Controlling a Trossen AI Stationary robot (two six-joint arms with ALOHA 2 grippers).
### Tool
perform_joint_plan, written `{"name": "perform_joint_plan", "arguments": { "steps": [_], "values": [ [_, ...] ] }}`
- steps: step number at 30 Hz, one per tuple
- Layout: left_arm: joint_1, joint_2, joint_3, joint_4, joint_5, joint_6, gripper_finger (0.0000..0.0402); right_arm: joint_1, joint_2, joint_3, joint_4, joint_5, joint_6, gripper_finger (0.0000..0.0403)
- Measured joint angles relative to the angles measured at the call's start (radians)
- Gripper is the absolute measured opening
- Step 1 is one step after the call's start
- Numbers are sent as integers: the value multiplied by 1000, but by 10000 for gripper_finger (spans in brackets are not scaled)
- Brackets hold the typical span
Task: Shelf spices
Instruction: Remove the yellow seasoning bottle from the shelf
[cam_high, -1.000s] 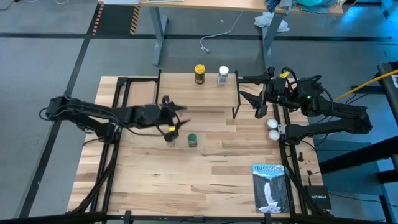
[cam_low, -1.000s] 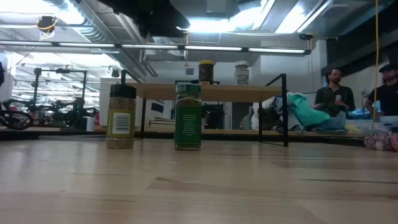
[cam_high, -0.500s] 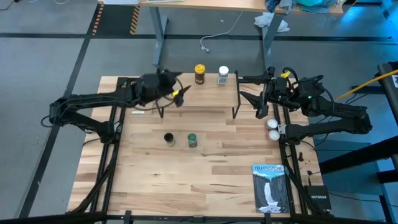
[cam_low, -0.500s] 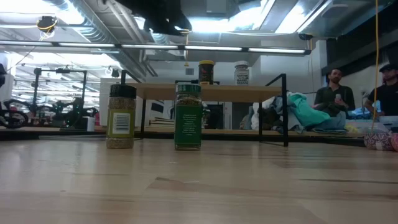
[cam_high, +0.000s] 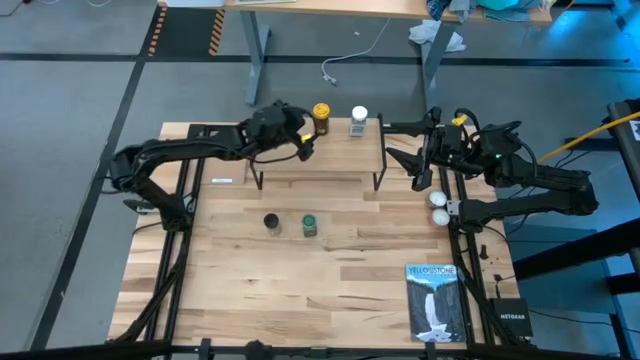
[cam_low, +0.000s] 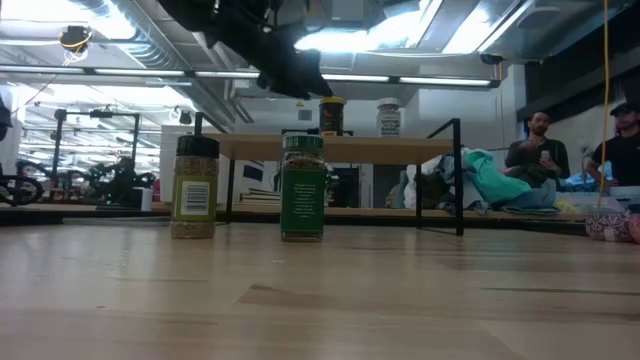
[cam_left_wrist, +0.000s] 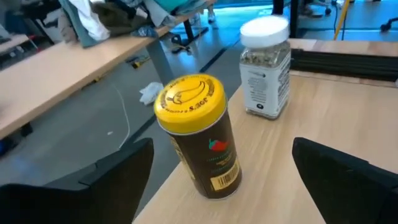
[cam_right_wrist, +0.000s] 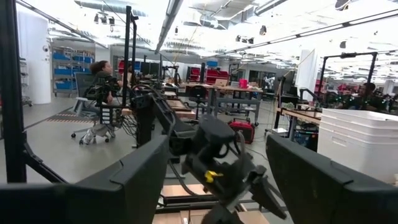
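Fingers spread, left hand (cam_high: 303, 143) hovers at nine o'clock of yellow-lidded amber jar (cam_high: 321, 118) on shelf (cam_high: 290, 160).

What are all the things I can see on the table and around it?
amber jar with a yellow lid: one, on the shelf, left of the white-lidded jar.
clear jar with a white lid: one, on the shelf.
dark-lidded jar: one, on the tabletop in front of the shelf.
green jar: one, on the tabletop right of the dark-lidded jar.
shelf: one, light wood top, black legs, far side of the table.
book: one, blue and white, near right corner.
people: two, in the room behind.
left gripper: open, over the shelf beside the amber jar.
right gripper: open, waiting right of the shelf.
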Motion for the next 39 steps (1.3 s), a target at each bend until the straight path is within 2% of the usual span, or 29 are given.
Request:
{"name": "perform_joint_plan", "arguments": {
  "steps": [7,10,15,23,31,39],
  "values": [
    [36,89,23,71,3,-17,377,0,0,0,-1,0,0,277],
    [50,110,23,118,37,-38,377,0,0,0,-2,0,0,277],
    [75,137,23,156,92,-73,377,0,0,0,-3,0,0,277],
    [89,154,23,242,121,-100,372,0,0,0,-3,0,-1,277],
    [88,154,23,267,137,-101,324,0,0,0,-3,0,-1,277],
    [88,154,23,262,168,-100,245,-1,0,0,-3,0,-1,277]
  ]
}}
